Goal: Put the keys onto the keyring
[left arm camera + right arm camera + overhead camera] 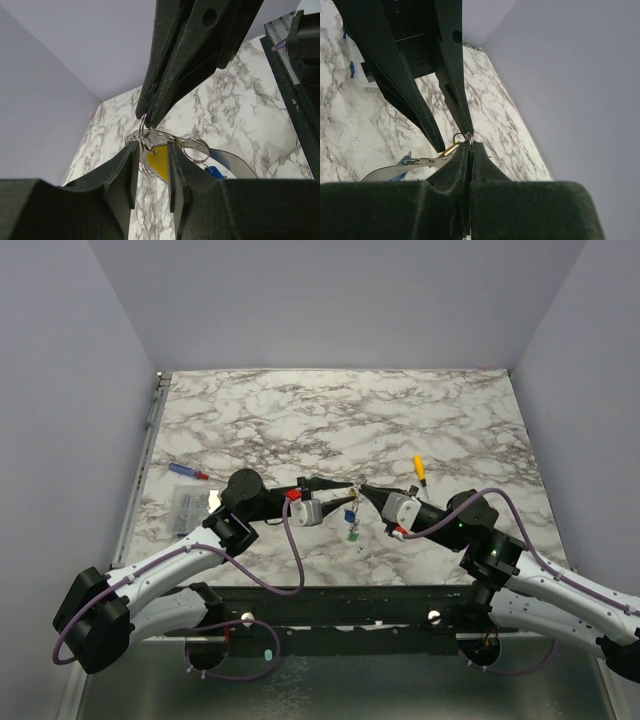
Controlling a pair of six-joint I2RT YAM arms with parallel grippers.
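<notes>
We hold both arms up over the middle of the desk [300,410], tips nose to nose. Our right gripper [470,146] is clenched on the thin wire of the keyring [143,129], keeping it clear of the desk so that whatever is threaded can hang free. A blue key [351,515] and a green key [354,536] dangle at 6 o'clock from that pinch. Our left gripper [153,146] faces it from 9 o'clock, jaws parted either side of the yellow key [157,166]. It looks released rather than squeezed, though we cannot tell whether a finger touches the key. We judge this key is the one being worked onto the ring. A yellow-headed piece [419,469], a small screwdriver, lies on the desk at 2 o'clock.
</notes>
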